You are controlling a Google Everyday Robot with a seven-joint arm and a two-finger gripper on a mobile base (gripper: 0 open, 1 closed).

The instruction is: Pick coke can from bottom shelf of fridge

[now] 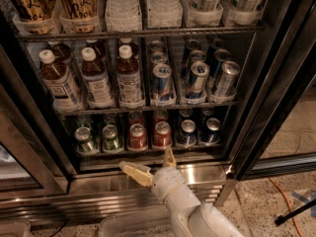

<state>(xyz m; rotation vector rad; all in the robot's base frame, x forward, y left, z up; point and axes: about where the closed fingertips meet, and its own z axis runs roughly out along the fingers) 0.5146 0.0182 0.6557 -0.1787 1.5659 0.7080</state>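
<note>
The fridge (34, 132) stands open with its black door frame around wire racks. On the bottom shelf (148, 151) stand short cans in lanes: green at left, two red coke cans (138, 137) (161, 134) in the middle, dark blue at right. My gripper (153, 165) is open just below and in front of the shelf, under the two red cans. One tan finger (135, 172) points left, the other finger (169, 157) points up toward the right coke can. It holds nothing.
The rack above holds bottles (95, 78) at left and tall slim cans (161, 83) at right. A shiny steel slatted base (98, 201) runs below the shelf. The right door post (266, 107) is close. A clear bin (133, 226) sits at the floor by my arm.
</note>
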